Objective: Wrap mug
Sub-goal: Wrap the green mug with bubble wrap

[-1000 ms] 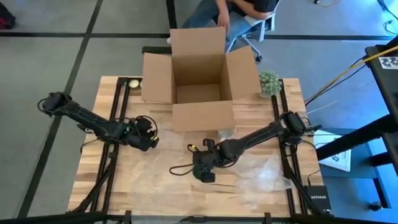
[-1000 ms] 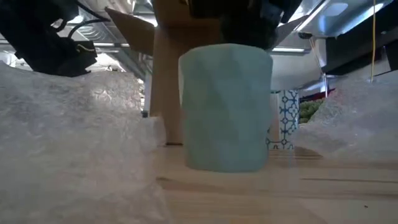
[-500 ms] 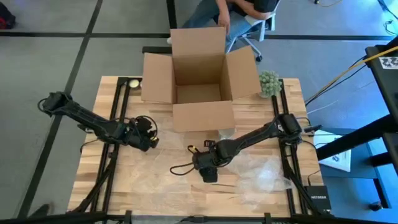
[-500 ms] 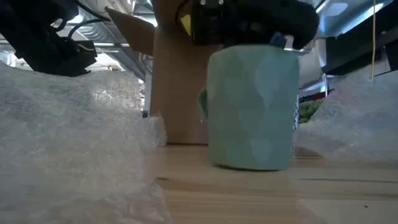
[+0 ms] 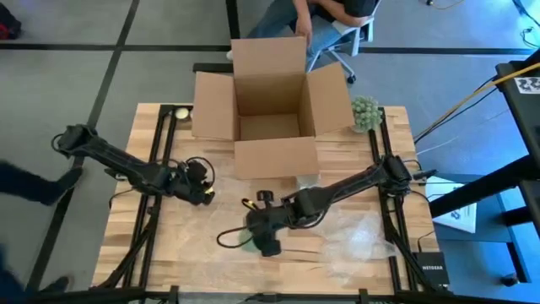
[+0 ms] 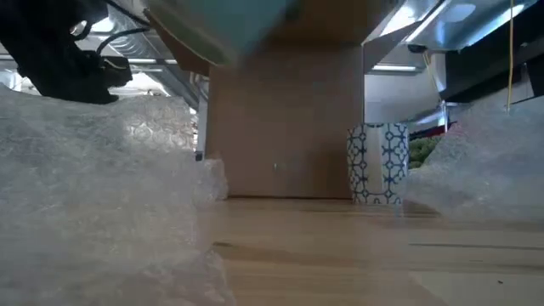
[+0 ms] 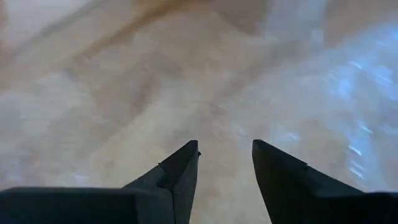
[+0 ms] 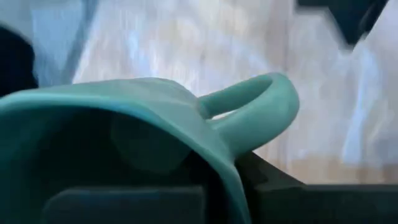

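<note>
The teal mug [image 8: 124,106] hangs in the air over the table's middle, with my right gripper [image 5: 263,241] shut on it. The low view shows only its tilted lower part [image 6: 225,25] at the picture's top. In the high view the gripper covers most of the mug [image 5: 245,245]. Clear bubble wrap [image 5: 354,236] lies spread on the table under and around it, rising at both sides [image 6: 85,195]. My left gripper [image 5: 205,192] stands open at the left above the wood and the wrap's edge [image 7: 323,93], with nothing between its fingers [image 7: 180,174]. My right gripper holds the mug by its rim [image 8: 217,155] right beside the handle [image 8: 261,106]. One finger is inside the cup and one outside on the wall. The mug is lifted clear of the table and tilted.
An open cardboard box [image 5: 270,101] stands at the far middle. A blue-patterned white cup [image 6: 378,161] stands in front of it. A green ball-shaped plant [image 5: 365,112] sits at the far right. A person sits beyond the table [image 5: 321,17], and another passes at the left [image 5: 25,181].
My right gripper has lifted the mug off the table, where it stood upright a second ago, and has carried it toward the table's left and near edge. The mug now hangs tilted.
</note>
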You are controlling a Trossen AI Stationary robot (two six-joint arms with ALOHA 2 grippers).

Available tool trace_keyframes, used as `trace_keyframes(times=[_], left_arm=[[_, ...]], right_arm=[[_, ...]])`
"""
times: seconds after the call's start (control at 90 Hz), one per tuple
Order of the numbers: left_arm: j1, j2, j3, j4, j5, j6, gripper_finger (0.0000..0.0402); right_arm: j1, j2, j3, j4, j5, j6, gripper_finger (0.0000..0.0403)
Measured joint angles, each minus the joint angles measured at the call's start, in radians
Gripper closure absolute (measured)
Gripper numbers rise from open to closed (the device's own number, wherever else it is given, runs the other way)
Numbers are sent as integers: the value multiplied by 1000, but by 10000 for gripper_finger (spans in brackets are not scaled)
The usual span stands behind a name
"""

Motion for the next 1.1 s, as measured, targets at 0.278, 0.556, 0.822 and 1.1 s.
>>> trace_keyframes(times=[0.278, 0.556, 0.822, 1.1], left_arm=[[-141, -7, 232, -137, 57, 61, 266], [-296, -6, 407, -409, 29, -92, 266], [-375, -6, 414, -459, 34, -189, 266], [-425, -5, 414, -482, 38, -247, 266]], right_arm=[[-39, 77, 0, 284, 93, -41, 401], [-89, 173, 33, 346, 75, -12, 402], [-125, 291, 202, 240, 46, 13, 402], [-145, 373, 218, 177, 1, 72, 402]])
